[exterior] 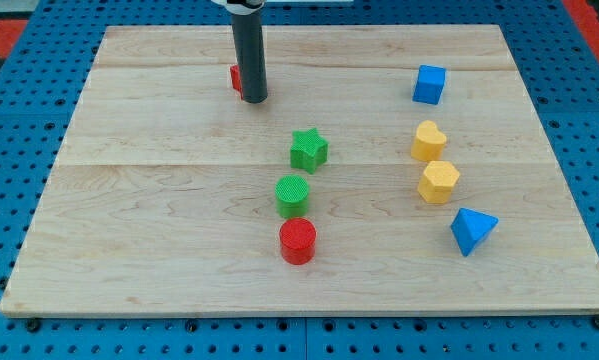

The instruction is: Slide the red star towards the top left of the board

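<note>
The red star (pixel 236 77) sits near the view's top, left of centre, on the wooden board (pixel 129 200). Only a small red edge of it shows, because my dark rod stands in front of it. My tip (pixel 255 100) rests on the board just to the right of and slightly below the red star, touching or nearly touching it.
A green star (pixel 308 149), a green cylinder (pixel 292 194) and a red cylinder (pixel 298 241) line up at the board's centre. On the right are a blue cube (pixel 429 84), a yellow heart (pixel 428 141), a yellow hexagon (pixel 438 182) and a blue triangle (pixel 472 230).
</note>
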Robot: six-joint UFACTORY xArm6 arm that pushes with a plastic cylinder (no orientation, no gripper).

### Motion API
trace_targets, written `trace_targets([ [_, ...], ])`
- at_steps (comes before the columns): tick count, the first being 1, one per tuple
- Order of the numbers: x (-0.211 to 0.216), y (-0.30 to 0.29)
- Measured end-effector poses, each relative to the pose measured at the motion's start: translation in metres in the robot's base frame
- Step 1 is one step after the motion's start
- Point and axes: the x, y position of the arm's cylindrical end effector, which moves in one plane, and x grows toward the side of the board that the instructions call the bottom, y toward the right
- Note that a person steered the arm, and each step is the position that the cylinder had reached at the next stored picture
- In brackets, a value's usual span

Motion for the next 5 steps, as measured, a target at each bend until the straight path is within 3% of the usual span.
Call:
trace_targets([
  [4,0.000,0.011],
  [5,-0.017,0.044],
])
